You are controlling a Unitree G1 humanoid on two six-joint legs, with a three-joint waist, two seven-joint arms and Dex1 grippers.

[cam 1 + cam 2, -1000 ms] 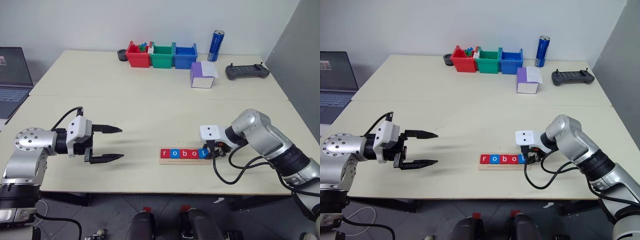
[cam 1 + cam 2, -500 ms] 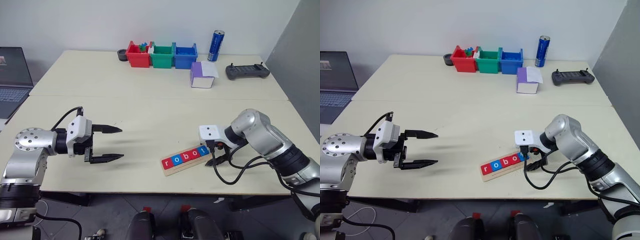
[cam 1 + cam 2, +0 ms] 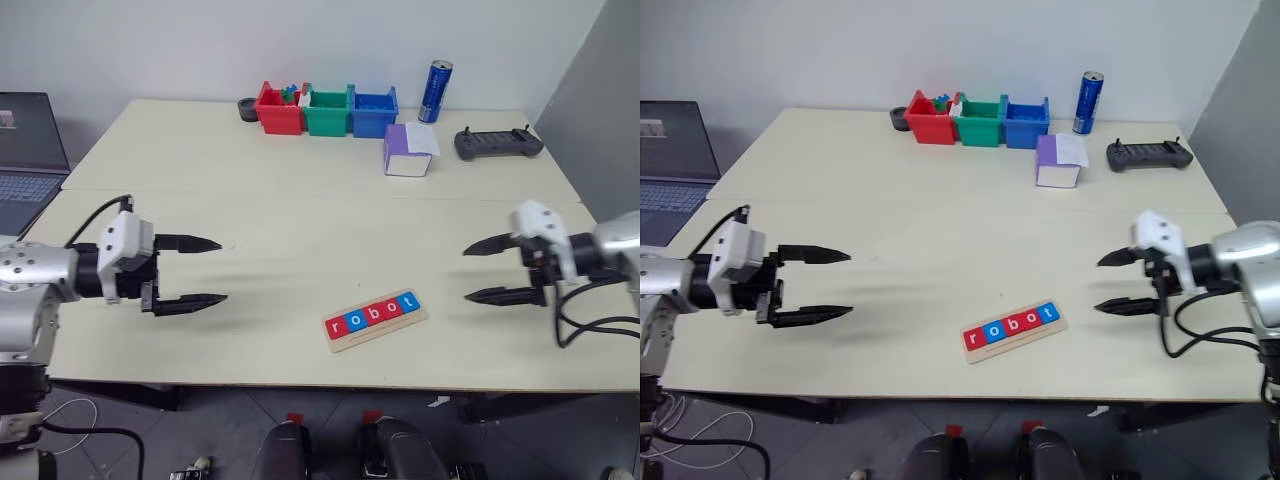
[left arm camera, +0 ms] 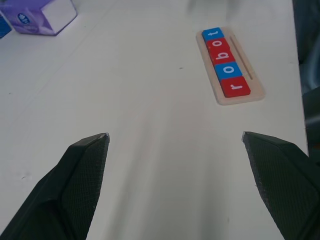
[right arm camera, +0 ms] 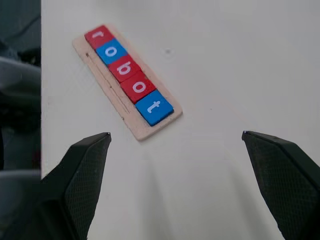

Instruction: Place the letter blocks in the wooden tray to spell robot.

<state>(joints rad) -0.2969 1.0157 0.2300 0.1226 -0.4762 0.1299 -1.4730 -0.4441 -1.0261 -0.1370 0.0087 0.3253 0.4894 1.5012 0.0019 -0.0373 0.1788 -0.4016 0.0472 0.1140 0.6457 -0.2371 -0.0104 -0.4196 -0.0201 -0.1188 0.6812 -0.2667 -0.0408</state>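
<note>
Right gripper [image 3: 487, 271] has let go and pulled away right; wooden tray [image 3: 345, 339] now skewed. Head views: left gripper [image 3: 190, 271] spread wide, empty, well left. Wrist views: letter blocks [image 5: 129, 76] read robot in tray. Looks finished, nothing left.

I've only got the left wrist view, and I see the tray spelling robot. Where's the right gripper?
Observer: The right gripper hangs open above the table, to the right of the wooden tray, not touching it.
Operator: What's behind the purple box?
Observer: Red, green and blue bins stand in a row at the table's far edge.
Operator: Anything beside them?
Observer: A blue can stands upright just right of the bins.
</note>
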